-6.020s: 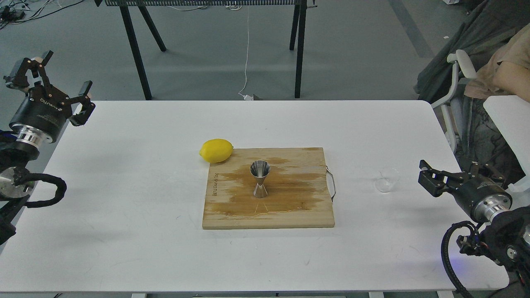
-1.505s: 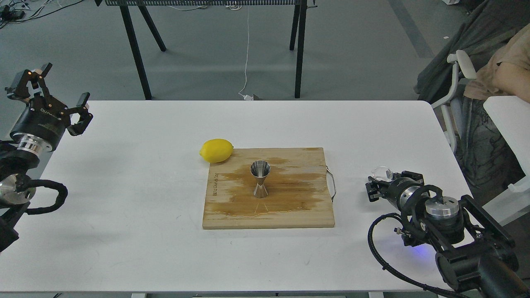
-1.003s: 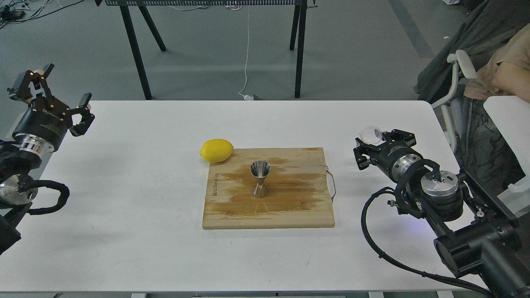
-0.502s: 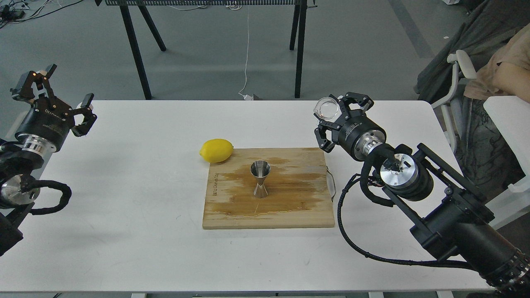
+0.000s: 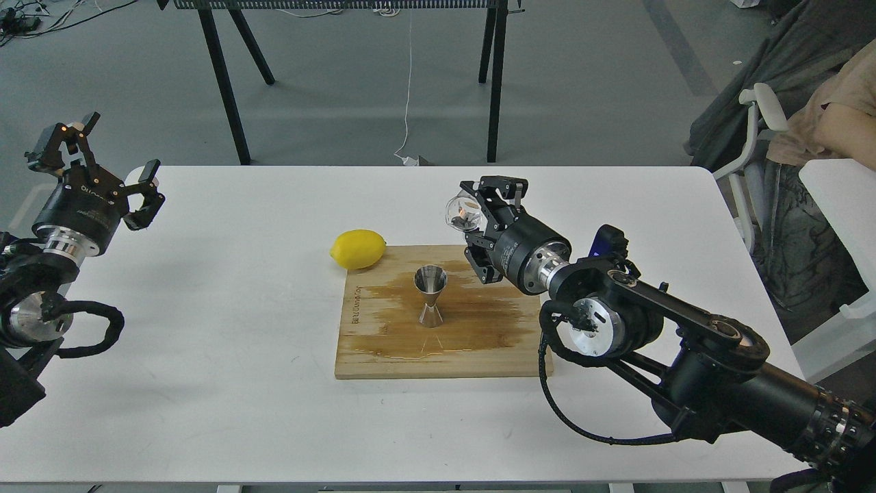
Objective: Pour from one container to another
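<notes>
The small transparent cup hangs in the air, tilted with its mouth turned left, held in my right gripper, which is shut on it. It sits above and a little to the right of the steel hourglass jigger, which stands upright in the middle of the wet wooden cutting board. My left gripper is open and empty, raised over the table's far-left edge.
A yellow lemon lies against the board's back-left corner. The board has a metal handle at its right side, partly behind my right arm. The white table ends near a chair and a seated person at the right.
My right gripper has carried the cup up and left, from beyond the board's right edge to above the board near the jigger, and tipped it leftward. The left arm shifted slightly.
</notes>
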### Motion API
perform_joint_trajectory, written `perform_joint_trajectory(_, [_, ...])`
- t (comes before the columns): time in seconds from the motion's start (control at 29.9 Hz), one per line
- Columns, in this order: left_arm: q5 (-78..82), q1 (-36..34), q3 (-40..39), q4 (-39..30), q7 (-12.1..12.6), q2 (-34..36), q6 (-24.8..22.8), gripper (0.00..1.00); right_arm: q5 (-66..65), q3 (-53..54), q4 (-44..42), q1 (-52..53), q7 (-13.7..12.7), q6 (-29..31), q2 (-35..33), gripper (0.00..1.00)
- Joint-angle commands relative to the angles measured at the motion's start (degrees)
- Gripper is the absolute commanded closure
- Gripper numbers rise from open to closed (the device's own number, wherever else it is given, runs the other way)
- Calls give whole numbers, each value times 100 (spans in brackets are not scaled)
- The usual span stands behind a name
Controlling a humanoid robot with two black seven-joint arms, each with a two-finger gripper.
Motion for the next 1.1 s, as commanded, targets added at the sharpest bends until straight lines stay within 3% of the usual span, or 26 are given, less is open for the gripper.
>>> perform_joint_trajectory(0.0, [-1,-4,0,0,0,-9,0,1,-84,-296,0,178,-5,-1,0,58])
perform_joint_trajectory(1.07, [-1,5,-9,0,0,-1,0,1,-1464,-1755,-97,917,4,-1,-35,58])
